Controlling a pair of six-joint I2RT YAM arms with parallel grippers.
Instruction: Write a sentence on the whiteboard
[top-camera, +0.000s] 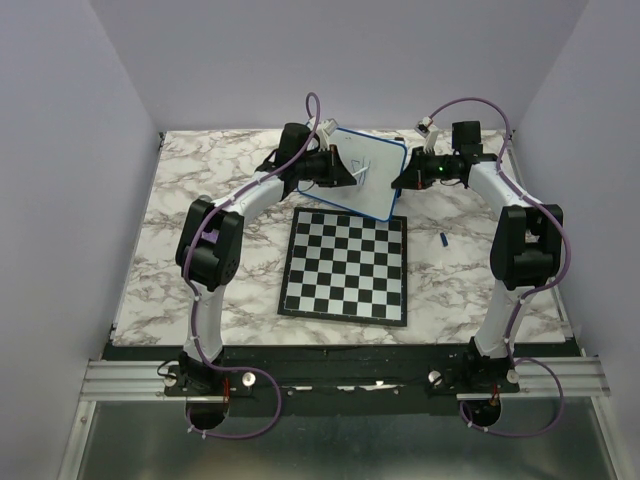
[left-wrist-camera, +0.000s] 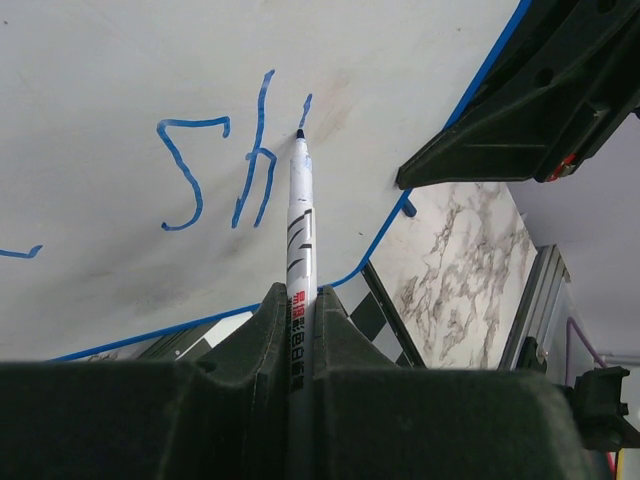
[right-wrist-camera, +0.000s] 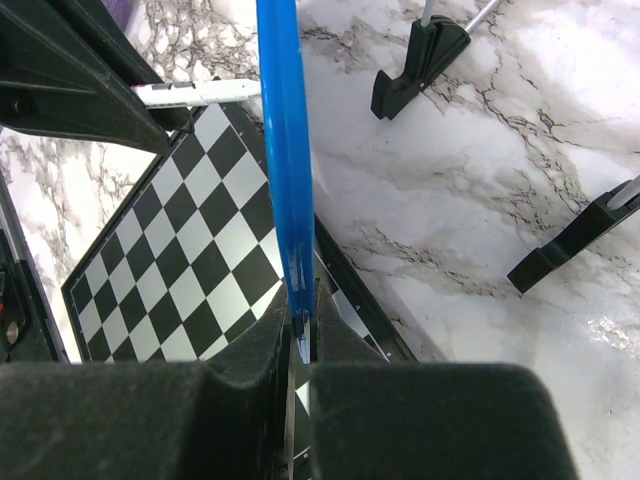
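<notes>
- Your left arm (top-camera: 215, 240) reaches in from the left of the chessboard (top-camera: 347, 265), past its far left corner.
- Your left jaws are clenched on a white marker (left-wrist-camera: 300, 220). Its barrel stands up between them in the left wrist view.
- The marker's blue tip touches the whiteboard (left-wrist-camera: 120, 80) at the foot of a short stroke.
- The sentence (left-wrist-camera: 215, 160) so far reads "Shi" in thin blue line. One more blue stroke shows at the left edge of that view, too cut off to read.
- You'll find the whiteboard tilted up off the worktop (top-camera: 200, 200), just beyond the chessboard's far edge. Its near corner overlaps that edge in the top view.
- Your right jaws are closed on the whiteboard's blue rim (right-wrist-camera: 283, 150), gripping the board edge-on above the chessboard's far right corner.
- Two black pieces on metal rods show behind the board, apart from it, in the right wrist view.
- A small blue object (top-camera: 443, 239), too small to name, lies on the worktop just right of the chessboard.
</notes>
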